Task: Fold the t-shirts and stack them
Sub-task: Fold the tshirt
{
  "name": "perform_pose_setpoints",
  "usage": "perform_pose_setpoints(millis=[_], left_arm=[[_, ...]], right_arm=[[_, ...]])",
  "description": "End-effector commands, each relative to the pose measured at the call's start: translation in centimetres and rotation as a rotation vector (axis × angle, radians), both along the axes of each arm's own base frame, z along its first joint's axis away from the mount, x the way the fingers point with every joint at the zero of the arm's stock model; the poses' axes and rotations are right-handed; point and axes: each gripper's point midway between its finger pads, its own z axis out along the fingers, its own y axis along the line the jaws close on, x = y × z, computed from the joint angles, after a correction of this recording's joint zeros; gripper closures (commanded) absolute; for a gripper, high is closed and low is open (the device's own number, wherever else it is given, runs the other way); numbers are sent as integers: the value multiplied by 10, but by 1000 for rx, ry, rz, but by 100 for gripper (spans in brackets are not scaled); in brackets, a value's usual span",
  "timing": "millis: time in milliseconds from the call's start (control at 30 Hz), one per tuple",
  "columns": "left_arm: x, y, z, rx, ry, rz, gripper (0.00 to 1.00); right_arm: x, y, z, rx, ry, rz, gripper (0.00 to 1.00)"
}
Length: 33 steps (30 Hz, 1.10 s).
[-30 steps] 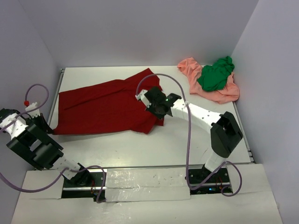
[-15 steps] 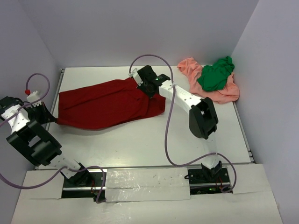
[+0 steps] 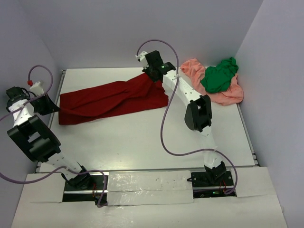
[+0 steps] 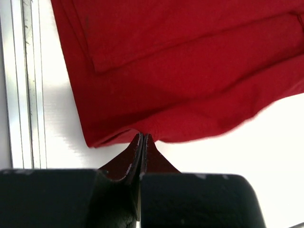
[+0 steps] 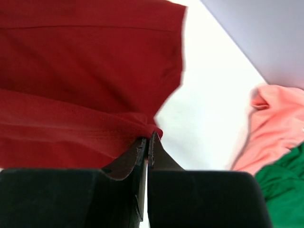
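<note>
A: What has moved in the last second?

B: The right pincer [image 3: 149, 75] has swung from the near side of the dark red t-shirt [image 3: 114, 99] up to the far edge of the bench [image 3: 142, 142]. The left pincer [image 3: 55, 108] has pulled toward the back wall. The shirt was spread wide before. Now it lies as a narrower long band across the far left part of the bench.

A: And the 2 pincers themselves?

B: Both are pressed together, each pinching red cloth. The left 1 nips the shirt's left end. The right 1 holds a bunched fold at its right end, close to the back wall [image 3: 142, 28].

A: What else is about?

B: The salmon-pink t-shirt [image 3: 194, 71] lies crumpled in the far right corner, with the bright green t-shirt [image 3: 219, 76] heaped on top of it. Both are apart from the red shirt, and the right arm [image 3: 197, 111] runs along the gap between them.

A: Anything in the way?

B: A purple cable [image 3: 164, 128] loops from the right arm over the bare bench in front of the red shirt. A second cable [image 3: 40, 69] arcs above the left pincer. A metal rail [image 4: 23, 80] runs along the bench's left edge, just beside the shirt's left end.
</note>
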Motion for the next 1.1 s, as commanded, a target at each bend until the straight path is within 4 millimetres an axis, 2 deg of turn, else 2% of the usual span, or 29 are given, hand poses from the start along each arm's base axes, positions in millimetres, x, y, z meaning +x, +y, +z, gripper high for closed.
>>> perform_pose_setpoints(millis=[0,300,567,600,633,667,700,733,767,833,933,967,1000,1033,1067], left_arm=[[24,11,8,22,-58,23,100],[35,10,-13,24,-51,35,100],[48,15,-18,42,-79,70,100],[49,16,-19,44,-77,76,95],[53,19,-17,54,-94,85,86],[54,20,-18,52,-97,95,53],[55,21,-19,59,-104,105,38],[53,22,-23,60,-101,121,26],[58,29,-18,96,-132,154,1],[57,31,-21,119,-144,181,1],[59,34,-12,146,-184,204,1],[59,34,-10,147,-195,202,1],[58,31,-8,146,-202,196,1],[54,28,-11,141,-196,193,1],[51,26,-2,155,-217,191,1]], right_arm=[[23,-18,12,-15,-63,-47,100],[38,-52,-1,-22,-55,-110,100],[55,-57,-6,-33,-88,-127,100],[56,-57,-6,-34,-94,-130,95],[58,-57,-6,-33,-106,-137,82],[57,-55,-11,-39,-96,-126,42],[55,-55,-14,-45,-91,-124,31],[57,-56,-7,-42,-119,-140,25],[53,-55,-17,-52,-105,-135,16],[52,-54,-16,-50,-113,-140,13],[47,-51,-13,-24,-99,-146,11],[43,-48,-15,-17,-85,-138,6],[39,-46,-14,-9,-77,-133,5],[33,-43,-4,12,-77,-123,5],[24,-42,-13,6,-49,-114,5]])
